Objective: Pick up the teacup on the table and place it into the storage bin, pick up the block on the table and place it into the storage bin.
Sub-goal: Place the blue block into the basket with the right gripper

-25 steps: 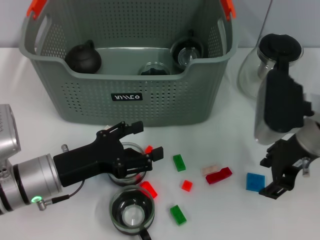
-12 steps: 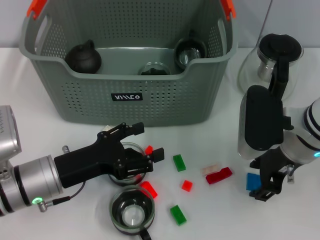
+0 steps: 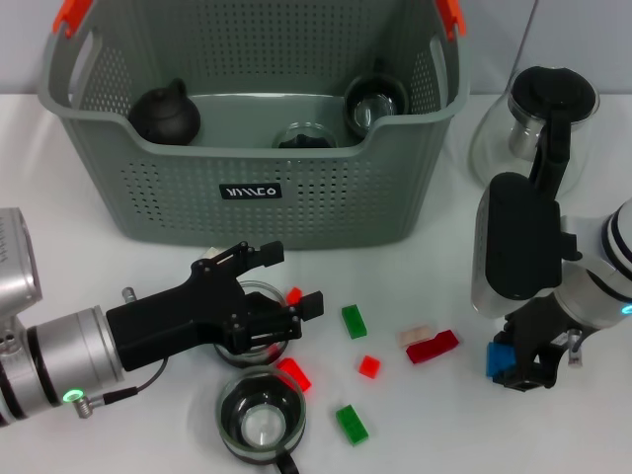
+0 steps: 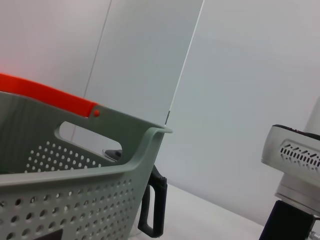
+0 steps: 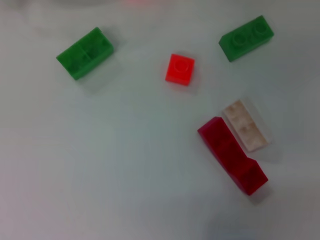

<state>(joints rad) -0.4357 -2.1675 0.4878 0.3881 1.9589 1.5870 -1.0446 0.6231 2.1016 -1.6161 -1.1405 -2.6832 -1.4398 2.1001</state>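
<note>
The grey perforated storage bin (image 3: 247,193) stands at the back, also seen in the left wrist view (image 4: 75,175). A glass teacup (image 3: 259,318) sits in front of it, and my left gripper (image 3: 299,275) hangs over it with fingers spread. A second teacup (image 3: 262,420) stands nearer the front edge. Blocks lie scattered to the right: green (image 3: 354,321), red (image 3: 368,365), cream (image 3: 416,334), dark red (image 3: 433,346). My right gripper (image 3: 521,367) is down on the blue block (image 3: 497,360), partly covering it. The right wrist view shows the dark red block (image 5: 232,155) and cream block (image 5: 245,125).
A glass carafe (image 3: 538,118) with a black handle stands right of the bin. Inside the bin are a black teapot (image 3: 163,114) and a glass cup (image 3: 370,104). More blocks lie nearby: red (image 3: 293,373), green (image 3: 351,423), small red (image 3: 293,294).
My right arm lowered onto the blue block. The left arm and the teacups stayed still.
</note>
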